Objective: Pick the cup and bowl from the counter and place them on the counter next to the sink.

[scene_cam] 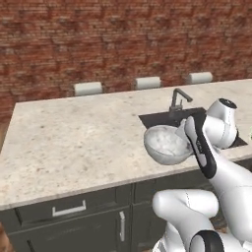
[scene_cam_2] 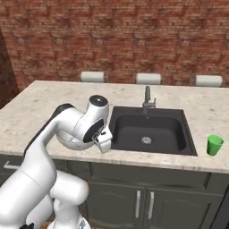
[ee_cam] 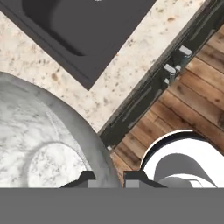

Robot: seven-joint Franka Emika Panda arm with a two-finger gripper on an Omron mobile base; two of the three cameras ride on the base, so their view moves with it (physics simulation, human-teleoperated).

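Gripper (ee_cam: 108,177) pinches the bowl's (scene_cam: 165,143) rim, holding it above the counter (scene_cam: 74,138) just left of the sink (scene_cam_2: 150,129). Red brick wall (scene_cam: 98,44) behind.

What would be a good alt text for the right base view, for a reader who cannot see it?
The gripper holds the bowl by its rim above the counter, just left of the black sink. A green cup stands on the counter right of the sink, before a brick wall.
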